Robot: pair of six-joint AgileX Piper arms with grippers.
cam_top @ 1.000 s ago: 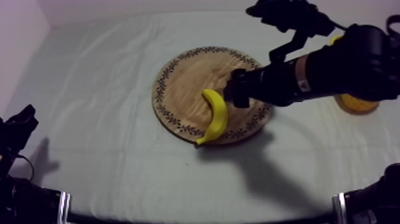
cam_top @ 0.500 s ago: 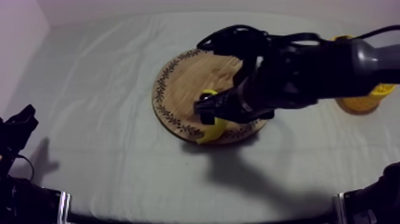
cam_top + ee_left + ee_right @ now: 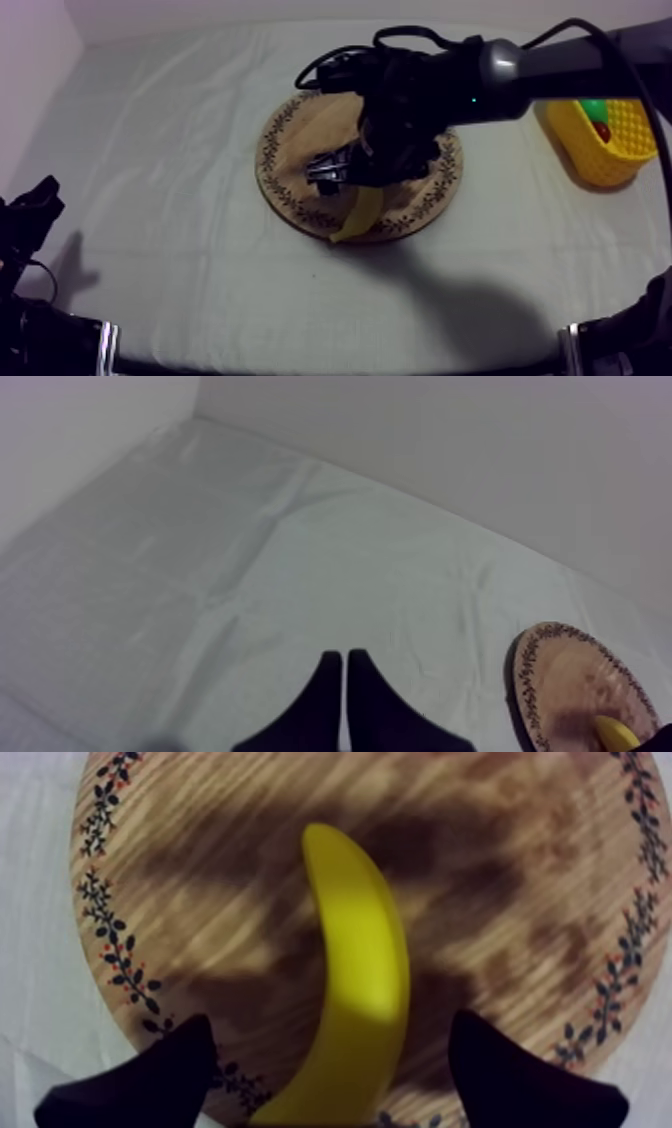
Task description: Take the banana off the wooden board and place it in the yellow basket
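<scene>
Banana (image 3: 355, 952) lies on the wooden board (image 3: 200, 852) toward its 6 o'clock rim. I hold my right pincer (image 3: 332, 1024) over it, spread wide, fingers clear on both sides. I hold my left pincer (image 3: 345, 666) pinched together, empty; the yellow basket (image 3: 600, 140) sits at the board's 3 o'clock.

Right fingers (image 3: 135, 1087) apart, left fingers (image 3: 320, 706) together

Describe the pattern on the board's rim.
Dark leafy sprigs with small red dots ring the board, on light wood grain; clearest in the right wrist view.
</scene>
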